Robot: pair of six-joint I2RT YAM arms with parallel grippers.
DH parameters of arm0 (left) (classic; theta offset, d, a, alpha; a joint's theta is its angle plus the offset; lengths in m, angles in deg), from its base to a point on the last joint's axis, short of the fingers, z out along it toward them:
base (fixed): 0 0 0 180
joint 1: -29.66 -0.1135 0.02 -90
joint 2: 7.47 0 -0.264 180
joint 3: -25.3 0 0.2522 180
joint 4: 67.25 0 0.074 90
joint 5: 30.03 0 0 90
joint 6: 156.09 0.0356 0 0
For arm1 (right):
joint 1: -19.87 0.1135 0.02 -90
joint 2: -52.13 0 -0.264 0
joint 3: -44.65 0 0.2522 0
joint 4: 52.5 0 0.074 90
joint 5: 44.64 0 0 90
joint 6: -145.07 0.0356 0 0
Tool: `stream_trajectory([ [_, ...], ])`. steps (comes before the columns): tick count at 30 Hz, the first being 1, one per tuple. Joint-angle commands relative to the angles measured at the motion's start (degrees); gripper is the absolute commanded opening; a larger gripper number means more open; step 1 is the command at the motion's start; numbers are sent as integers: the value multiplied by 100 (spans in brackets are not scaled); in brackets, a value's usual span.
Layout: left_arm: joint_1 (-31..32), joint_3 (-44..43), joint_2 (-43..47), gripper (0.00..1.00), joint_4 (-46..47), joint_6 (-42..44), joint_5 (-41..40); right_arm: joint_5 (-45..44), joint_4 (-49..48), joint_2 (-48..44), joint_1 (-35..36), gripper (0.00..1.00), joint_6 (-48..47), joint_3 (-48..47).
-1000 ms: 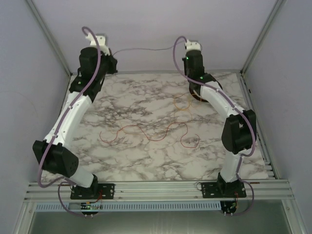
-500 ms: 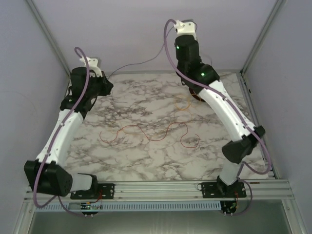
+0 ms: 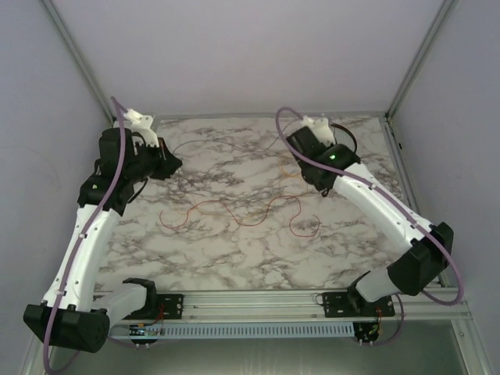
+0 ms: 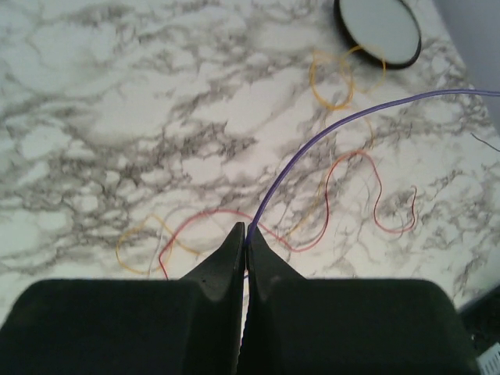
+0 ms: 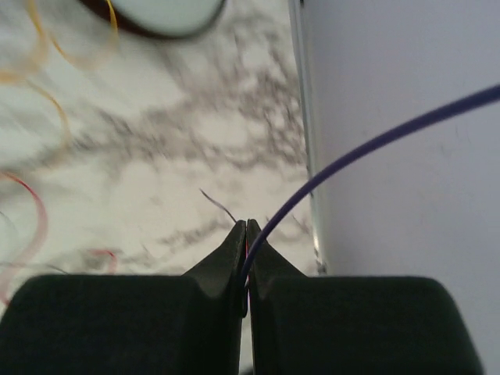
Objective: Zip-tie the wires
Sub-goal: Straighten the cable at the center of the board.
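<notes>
**Left arm** (image 3: 98,215): reaches from its base along the left side of the marble table (image 3: 234,262). It is bent at the elbow, with the wrist over the far-left part of the table and pointing inward.

**Left gripper** (image 4: 244,228): jaws pressed together, clamping the purple strand (image 4: 359,114) at the very tips.

**Right arm** (image 3: 379,203): stretches from its base diagonally toward the far middle-right of the table, with the wrist turned to the left.

**Right gripper** (image 5: 246,225): jaws closed tip to tip, pinching the same purple strand. In this view the strand leaves the tips and curves up to the right, across the side wall.

**Wires** (image 3: 211,203): hair-thin and loose, not bundled.
- A red length lies flat on the marble in wavy curves across the middle of the table, between the two arms.
- Orange loops (image 4: 312,78) lie just beside the dish (image 4: 377,27), at the far right.
- A faint yellow-orange curl lies near the left gripper.
- The purple strand is off the surface and rises in a smooth arc from the left jaws toward the right.
</notes>
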Motion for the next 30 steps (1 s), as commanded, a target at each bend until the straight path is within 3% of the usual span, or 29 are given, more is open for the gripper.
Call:
stream_trajectory([
  [1,3,96,153,0,-662,31,-6,-327,1041,-132,15,0,1056,614],
  [7,3,143,51,0,-1091,325,-707,538,374,-154,108,0,805,1389],
  [19,-1,544,-755,0,-1383,595,-1992,1303,-718,1103,525,0,696,2110],
  [25,3,782,-1098,0,-1375,622,-2270,1624,-1167,1370,525,5,539,2336],
  [30,3,1140,-1421,0,-1028,582,-2013,1730,-1252,1662,522,8,410,2348],
])
